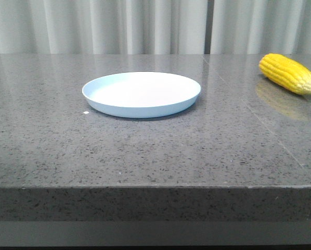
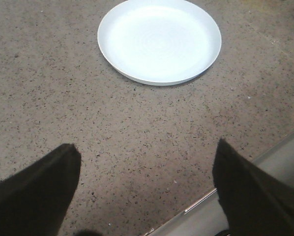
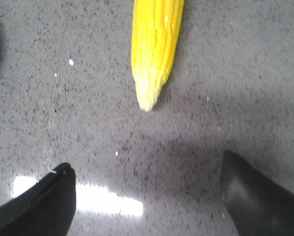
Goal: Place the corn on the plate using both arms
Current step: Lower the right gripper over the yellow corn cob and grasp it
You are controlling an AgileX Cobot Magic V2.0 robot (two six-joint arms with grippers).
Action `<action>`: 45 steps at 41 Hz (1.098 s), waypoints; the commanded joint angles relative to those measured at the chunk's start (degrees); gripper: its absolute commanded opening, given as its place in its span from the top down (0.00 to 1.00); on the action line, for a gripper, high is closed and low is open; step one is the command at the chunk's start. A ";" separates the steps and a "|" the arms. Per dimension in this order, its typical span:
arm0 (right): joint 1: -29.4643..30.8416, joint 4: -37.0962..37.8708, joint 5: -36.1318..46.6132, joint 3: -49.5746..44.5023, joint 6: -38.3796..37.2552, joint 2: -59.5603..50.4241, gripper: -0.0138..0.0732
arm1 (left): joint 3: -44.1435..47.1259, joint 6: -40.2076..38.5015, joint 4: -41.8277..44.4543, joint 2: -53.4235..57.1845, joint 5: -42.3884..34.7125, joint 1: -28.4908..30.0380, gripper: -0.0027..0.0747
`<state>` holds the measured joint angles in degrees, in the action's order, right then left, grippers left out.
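A bright yellow ear of corn (image 1: 289, 73) lies on the grey table at the far right, its paler tip toward the right edge. It also shows in the right wrist view (image 3: 154, 44), tip pointing toward my right gripper (image 3: 147, 164), which is open and empty, a short way off. The pale blue-white plate (image 1: 95, 95) sits empty near the table's middle, and shows in the left wrist view (image 2: 112, 61). My left gripper (image 2: 147, 150) is open and empty over bare table, apart from the plate. Neither gripper shows in the front view.
The grey speckled stone table (image 1: 145, 151) has a thick front edge; that edge shows in the left wrist view (image 2: 265, 157) close to the left gripper. Pale curtains (image 1: 93, 26) hang behind the table. A bright light reflection (image 3: 107, 199) lies on the table.
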<state>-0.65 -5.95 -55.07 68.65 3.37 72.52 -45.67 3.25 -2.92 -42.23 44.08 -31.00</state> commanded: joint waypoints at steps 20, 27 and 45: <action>-3.41 6.34 -0.32 25.78 -4.72 24.99 0.14 | -1.56 -0.54 -0.62 0.31 -4.19 -0.33 0.26; -3.12 6.45 -1.00 30.16 -4.76 31.14 0.14 | -1.56 -0.54 -0.62 0.31 -4.19 -0.33 0.26; -1.13 6.45 -2.24 33.31 -4.76 37.76 0.37 | -1.56 -0.54 -0.62 0.31 -4.19 -0.33 0.26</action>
<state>-2.29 0.00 -58.16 99.85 -1.28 113.32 -45.67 3.15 -2.92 -42.23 44.08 -31.00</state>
